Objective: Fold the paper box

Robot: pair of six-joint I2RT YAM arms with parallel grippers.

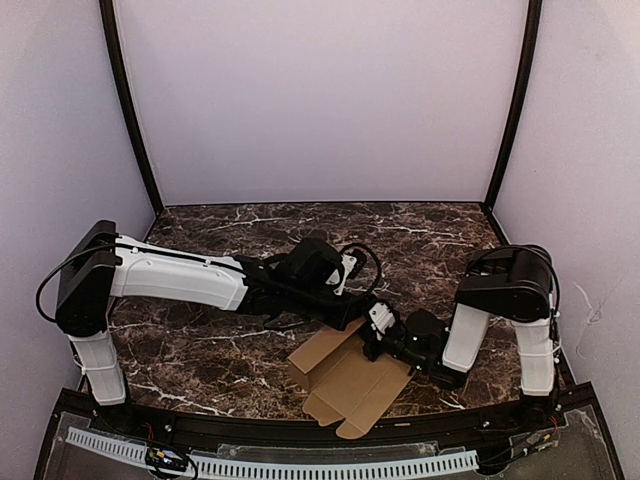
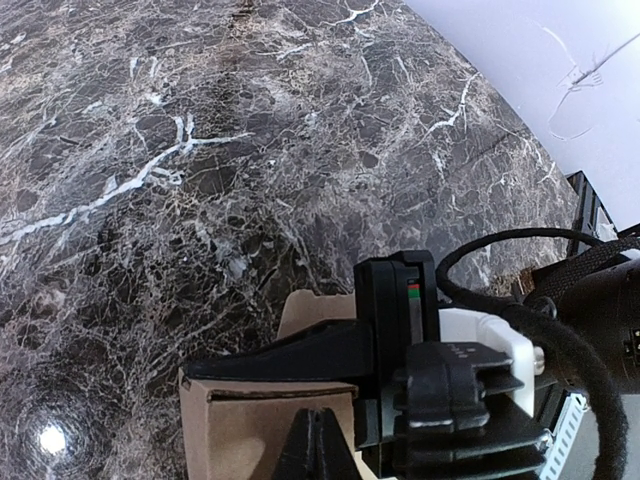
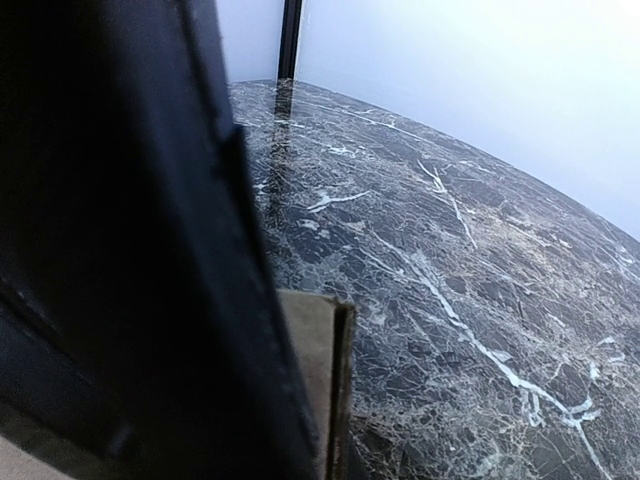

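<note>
The paper box is tan cardboard, partly folded, lying near the table's front edge with one wall raised. In the left wrist view the raised wall shows a doubled top edge. My left gripper reaches over the box's far edge. Its fingertips are pressed together against the wall's face. My right gripper is at the box's right side. One of its fingers lies along the wall's top edge. In the right wrist view a dark finger sits against a cardboard edge. The other finger is hidden.
The dark marble table stretches behind and to the left of the box. Pale walls and black corner posts enclose it. A black rail runs along the front edge. The left arm's cable loops close to the left wrist.
</note>
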